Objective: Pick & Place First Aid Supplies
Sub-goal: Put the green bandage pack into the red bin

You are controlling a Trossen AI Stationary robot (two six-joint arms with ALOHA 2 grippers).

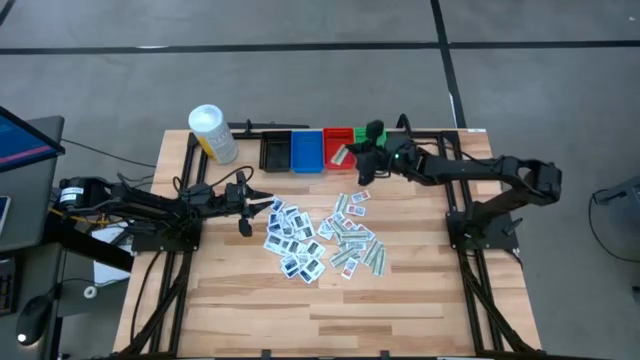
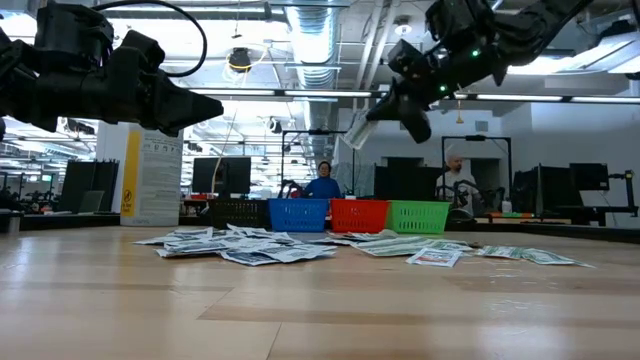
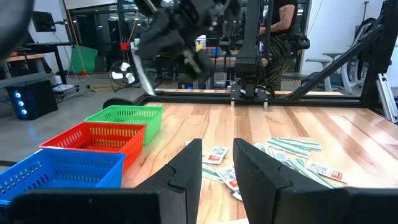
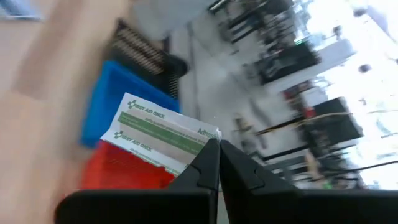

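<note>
Hard to make out: in my right wrist view the bench and room are smeared, and the print on the packet (image 4: 165, 140) reads only in part
Cut off: my left tool's (image 3: 217, 163) body fills the lower edge of its own view, so the bench just beneath it is hidden from me there
Hidden: from table height the insides of the four bins cannot be seen; I cannot tell what lies in them
My right tool (image 1: 352, 158): pinched shut on one pale green-and-white packet, which sticks out past my fingertips (image 4: 208, 163)
Where that packet is: raised off the bench, above the red bin (image 1: 338, 145), with the blue bin (image 1: 306, 150) just beside and the black bin (image 1: 275, 150) further along
Green bin (image 2: 418, 215): at the end of the row, beside the red one
My left tool: jaws partly apart, holding nothing, hanging above the bench at the left edge of the packet heap
Remaining supplies (image 1: 320, 238): loose on the bench, white-and-blue ones toward my left tool, green-grey strips toward my right arm
White container (image 1: 213, 133) with a yellow stripe: standing at the bench's back left corner, apart from the bins
</note>
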